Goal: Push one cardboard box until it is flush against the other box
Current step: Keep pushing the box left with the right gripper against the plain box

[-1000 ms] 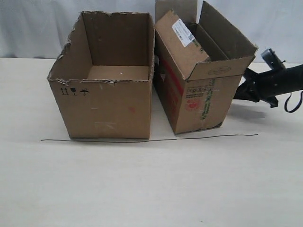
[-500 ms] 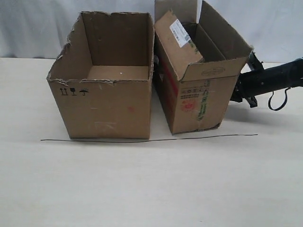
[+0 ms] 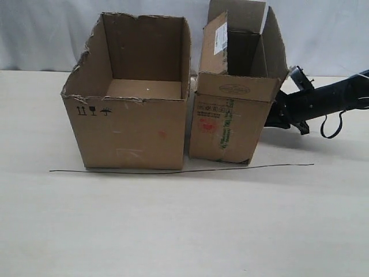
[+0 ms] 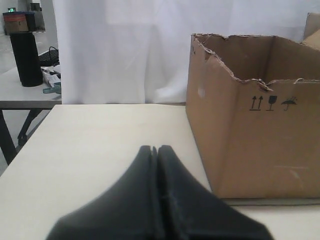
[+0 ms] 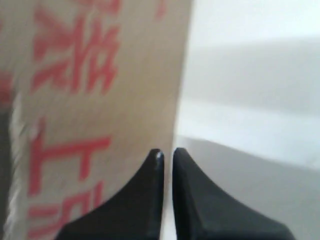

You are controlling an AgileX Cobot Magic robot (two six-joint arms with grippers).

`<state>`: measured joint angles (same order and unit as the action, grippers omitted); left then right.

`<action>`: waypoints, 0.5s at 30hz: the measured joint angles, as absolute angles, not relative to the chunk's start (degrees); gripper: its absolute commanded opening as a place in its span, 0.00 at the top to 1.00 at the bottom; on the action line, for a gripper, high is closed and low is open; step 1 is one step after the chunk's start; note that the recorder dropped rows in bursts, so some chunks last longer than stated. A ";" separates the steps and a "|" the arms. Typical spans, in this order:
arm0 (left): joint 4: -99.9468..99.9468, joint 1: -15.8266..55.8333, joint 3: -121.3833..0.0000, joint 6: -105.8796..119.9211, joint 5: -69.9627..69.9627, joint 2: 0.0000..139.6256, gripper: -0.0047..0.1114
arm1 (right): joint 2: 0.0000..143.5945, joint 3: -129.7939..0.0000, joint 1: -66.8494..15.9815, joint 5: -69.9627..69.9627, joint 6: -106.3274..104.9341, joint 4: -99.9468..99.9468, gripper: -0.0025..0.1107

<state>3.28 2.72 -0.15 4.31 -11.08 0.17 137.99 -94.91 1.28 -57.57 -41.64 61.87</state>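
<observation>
The narrow cardboard box, with raised flaps, a white label and green-red print on its end, stands just right of the other box, the wide plain carton with a torn rim. Their front corners nearly meet, with a thin gap higher up. My right gripper is low against the narrow box's right side. In the right wrist view the right gripper is shut, its tips at the edge of the red-printed side. My left gripper is shut on nothing, short of the wide carton.
A thin black wire lies along the table in front of both boxes. A white curtain hangs behind the table. In the left wrist view a side table with a dark cylinder stands off the table's far edge.
The narrow box has swung round and slid left, closing up on the wide carton. The right arm has followed it leftward. The wide carton shifted only slightly.
</observation>
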 measured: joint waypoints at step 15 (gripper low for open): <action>3.28 2.72 -0.15 4.31 -11.08 0.17 0.96 | 145.77 -114.55 -2.56 -47.01 -33.66 61.98 0.93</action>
